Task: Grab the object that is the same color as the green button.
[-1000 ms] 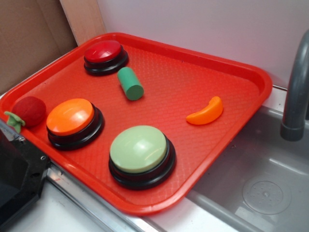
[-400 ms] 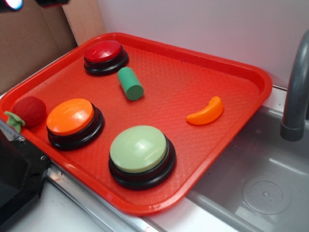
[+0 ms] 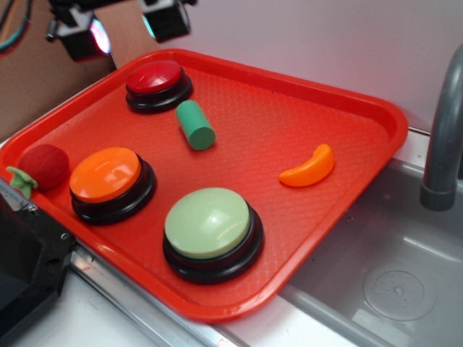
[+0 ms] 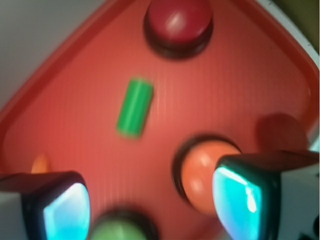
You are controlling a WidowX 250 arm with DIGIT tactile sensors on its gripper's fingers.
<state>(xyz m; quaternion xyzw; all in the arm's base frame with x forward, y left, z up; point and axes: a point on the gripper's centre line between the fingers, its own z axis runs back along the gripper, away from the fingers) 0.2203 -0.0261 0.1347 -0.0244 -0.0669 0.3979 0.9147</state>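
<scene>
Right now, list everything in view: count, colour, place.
tray: 1, red, on the counter beside the sink.
red button: 1, red dome on a black base, far left corner of the tray.
orange button: 1, orange dome on a black base, near left side of the tray.
green button: 1, pale green dome on a black base, near edge of the tray.
green cylinder: 1, green, lying on its side just right of the red button.
orange crescent: 1, orange, right part of the tray.
red ball: 1, red with a green leaf, left edge of the tray.
sink: 1, grey metal, right of the tray.
faucet: 1, grey, over the sink.
gripper: 1, black, open, above the tray's far left corner.
</scene>
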